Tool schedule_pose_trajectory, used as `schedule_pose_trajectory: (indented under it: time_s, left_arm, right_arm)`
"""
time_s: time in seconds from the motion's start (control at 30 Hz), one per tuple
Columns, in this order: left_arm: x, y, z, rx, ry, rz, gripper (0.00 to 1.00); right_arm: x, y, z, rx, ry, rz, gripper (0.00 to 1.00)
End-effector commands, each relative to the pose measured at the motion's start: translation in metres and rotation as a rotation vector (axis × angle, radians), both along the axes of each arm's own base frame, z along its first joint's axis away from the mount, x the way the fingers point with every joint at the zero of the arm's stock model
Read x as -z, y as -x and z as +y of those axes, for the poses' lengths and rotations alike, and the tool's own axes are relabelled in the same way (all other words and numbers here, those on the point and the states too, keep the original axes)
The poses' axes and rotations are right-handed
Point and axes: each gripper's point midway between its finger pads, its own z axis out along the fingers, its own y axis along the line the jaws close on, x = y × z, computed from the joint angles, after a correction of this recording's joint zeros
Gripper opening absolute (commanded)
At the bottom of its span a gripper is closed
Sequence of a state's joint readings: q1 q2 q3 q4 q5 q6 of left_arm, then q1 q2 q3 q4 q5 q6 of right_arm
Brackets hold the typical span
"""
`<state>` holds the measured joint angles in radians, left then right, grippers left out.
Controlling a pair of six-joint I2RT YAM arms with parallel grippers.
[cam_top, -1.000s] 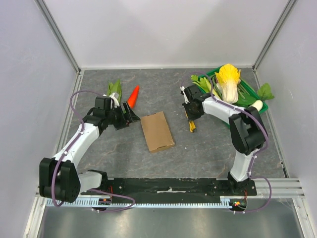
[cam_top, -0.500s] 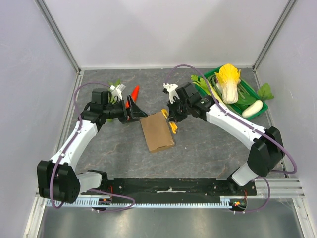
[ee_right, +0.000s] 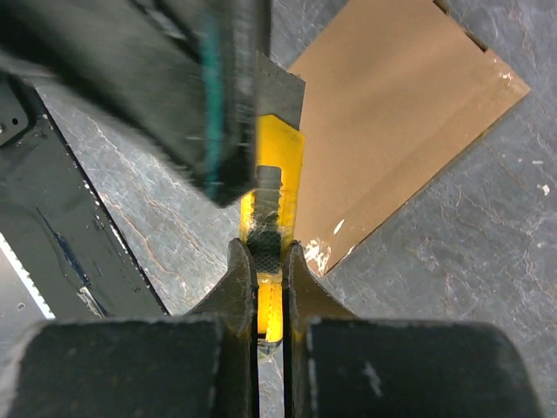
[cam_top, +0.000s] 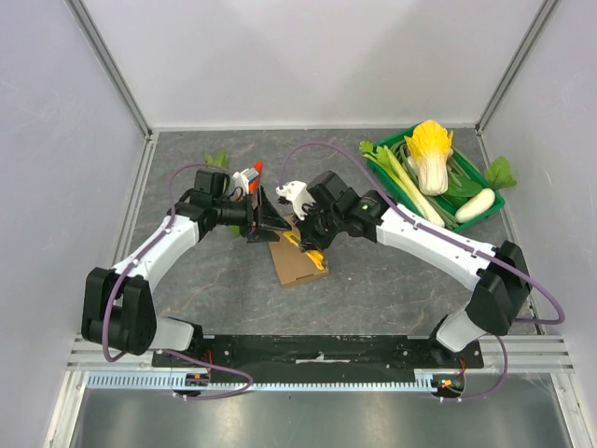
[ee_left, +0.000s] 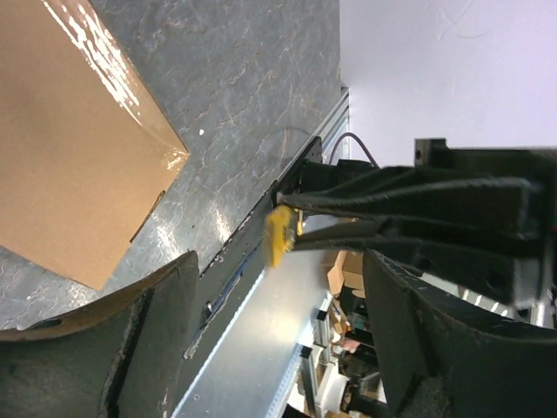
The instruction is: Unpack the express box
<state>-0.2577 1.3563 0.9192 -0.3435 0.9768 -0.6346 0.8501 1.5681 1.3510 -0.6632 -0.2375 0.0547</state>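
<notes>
Right gripper [ee_right: 268, 261] pinches a yellow utility knife [ee_right: 277, 148], tip well above the express box [ee_right: 392, 122]. The box lies ahead and below, its long axis slanting across the knife. Left gripper [cam_top: 266, 222] hovers beside it, jaws wide and empty.

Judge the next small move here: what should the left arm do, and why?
Probably close the left gripper on the free end of the yellow utility knife. The right gripper clamps the knife's handle above the express box, and the left wrist view shows its tip between the open left jaws, so setting the blade with both grippers looks likely before cutting.
</notes>
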Motion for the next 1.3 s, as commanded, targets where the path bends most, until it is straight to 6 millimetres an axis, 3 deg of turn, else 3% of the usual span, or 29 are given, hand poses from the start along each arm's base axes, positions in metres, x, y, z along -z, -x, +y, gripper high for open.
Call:
schedule_pose_trajectory:
  time_s: [0.0,0.13,0.2,0.37,0.5,0.63,0.67,0.7,0.73,0.77,0.87,1.1,1.13,1.17,1.27]
  left_arm:
    - [-0.006,0.003,-0.005,0.016,0.04,0.082,0.79]
    - [0.002,0.003,-0.005,0.011,0.029,0.121,0.6]
    - [0.001,0.003,-0.006,0.016,0.031,0.124,0.57]
    - [-0.004,0.002,-0.005,0.024,0.027,0.089,0.27]
    - [-0.02,0.0,-0.006,0.036,0.037,0.039,0.05]
    - [-0.04,-0.005,-0.008,0.052,0.057,-0.023,0.02]
    - [-0.044,-0.006,-0.008,0.054,0.06,-0.039,0.02]
    - [-0.047,-0.007,-0.008,0.053,0.061,-0.048,0.02]
    - [-0.055,-0.01,-0.008,0.051,0.066,-0.075,0.02]
    - [-0.059,-0.012,-0.009,0.048,0.068,-0.082,0.02]
    - [-0.081,-0.021,-0.008,0.037,0.081,-0.141,0.02]
    - [-0.139,-0.044,0.003,-0.048,0.129,-0.287,0.02]
    - [-0.147,-0.044,0.003,-0.065,0.148,-0.283,0.02]
    - [-0.164,-0.045,0.003,-0.077,0.173,-0.362,0.02]
    - [-0.189,-0.047,0.003,-0.092,0.218,-0.434,0.02]
  right_arm:
    - [-0.03,-0.003,0.015,-0.046,-0.047,-0.09,0.0]
    - [-0.037,0.006,0.026,-0.08,-0.071,-0.095,0.0]
    - [-0.039,0.007,0.029,-0.089,-0.076,-0.1,0.0]
    - [-0.04,0.004,0.03,-0.07,-0.074,-0.107,0.0]
    - [-0.048,0.003,0.031,-0.025,-0.099,-0.101,0.0]
    - [-0.068,-0.002,0.035,0.029,-0.173,-0.123,0.0]
    - [-0.073,-0.004,0.034,0.046,-0.182,-0.136,0.04]
    - [-0.079,-0.007,0.033,0.078,-0.198,-0.141,0.18]
    - [-0.084,-0.01,0.032,0.099,-0.208,-0.156,0.37]
    - [-0.091,-0.014,0.029,0.128,-0.216,-0.185,0.67]
    - [-0.115,-0.022,0.019,0.224,-0.284,-0.233,0.94]
    - [-0.181,-0.041,-0.001,0.495,-0.631,-0.238,0.98]
    - [-0.204,-0.041,-0.005,0.517,-0.73,-0.257,0.98]
    - [-0.2,-0.043,-0.007,0.561,-0.778,-0.208,0.98]
    - [-0.216,-0.052,-0.027,0.708,-0.887,-0.176,0.98]
